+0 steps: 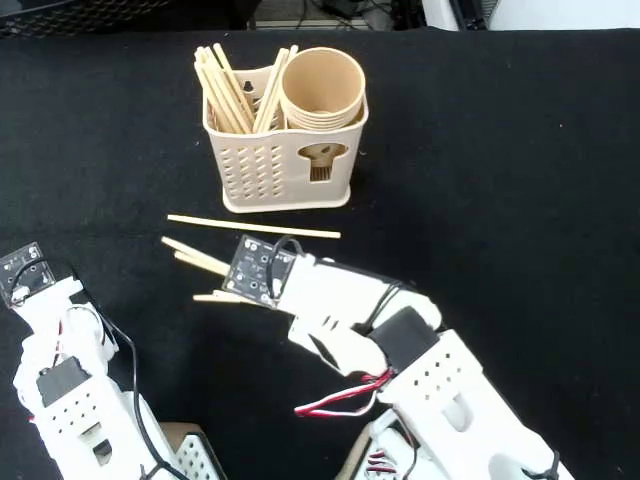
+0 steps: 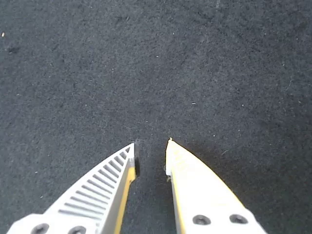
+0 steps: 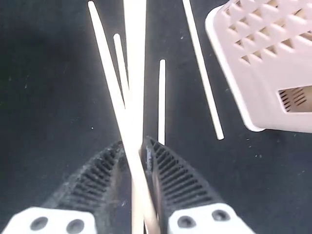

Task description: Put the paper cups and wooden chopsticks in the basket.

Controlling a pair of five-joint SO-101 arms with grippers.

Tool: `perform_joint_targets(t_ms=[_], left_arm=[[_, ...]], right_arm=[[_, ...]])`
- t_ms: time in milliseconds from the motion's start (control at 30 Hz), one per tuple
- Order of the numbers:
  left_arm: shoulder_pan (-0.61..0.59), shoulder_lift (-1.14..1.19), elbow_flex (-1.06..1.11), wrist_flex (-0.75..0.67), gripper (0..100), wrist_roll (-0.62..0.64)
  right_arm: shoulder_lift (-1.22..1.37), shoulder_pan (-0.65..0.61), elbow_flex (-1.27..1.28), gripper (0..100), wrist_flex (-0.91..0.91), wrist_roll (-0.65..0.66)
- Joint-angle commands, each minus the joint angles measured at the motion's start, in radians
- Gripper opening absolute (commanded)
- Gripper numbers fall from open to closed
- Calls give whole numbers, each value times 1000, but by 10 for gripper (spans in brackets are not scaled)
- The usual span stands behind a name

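My right claw (image 3: 135,146) is pinched shut on two chopsticks (image 3: 134,48); more loose chopsticks (image 3: 202,73) lie on the desk (image 3: 48,73) just ahead of it, the basket (image 3: 253,63) beyond, paper cups (image 1: 322,85) inside. My left claw (image 2: 151,144) hangs slightly parted, gripping nothing.

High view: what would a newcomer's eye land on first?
The beige perforated plastic basket at the far side of the black table, with a stack of tan paper cups in one compartment and pale wooden chopsticks upright in the other. Nearer the arms, loose wooden chopsticks lie on the table, and the right gripper is shut on two of them.
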Motion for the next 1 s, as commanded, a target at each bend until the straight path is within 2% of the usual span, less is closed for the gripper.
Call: perform_joint_targets(t_ms=[0,133,433,567,767,967], left_arm=[[12,-11,-10,-12,123,2],[12,-11,-10,-12,123,2],[12,-11,-10,-14,123,2],[12,-11,-10,-14,123,2],[12,-11,-10,-14,123,2],[12,-11,-10,-15,123,2]], right_arm=[[-21,-3,-65,12,0,-28],[-21,43,-122,12,-6,-109],[-22,51,-166,12,-6,-120],[-22,52,-219,12,-15,-199],[-19,49,-318,12,-92,-252],[-18,49,-320,12,-255,-252]])
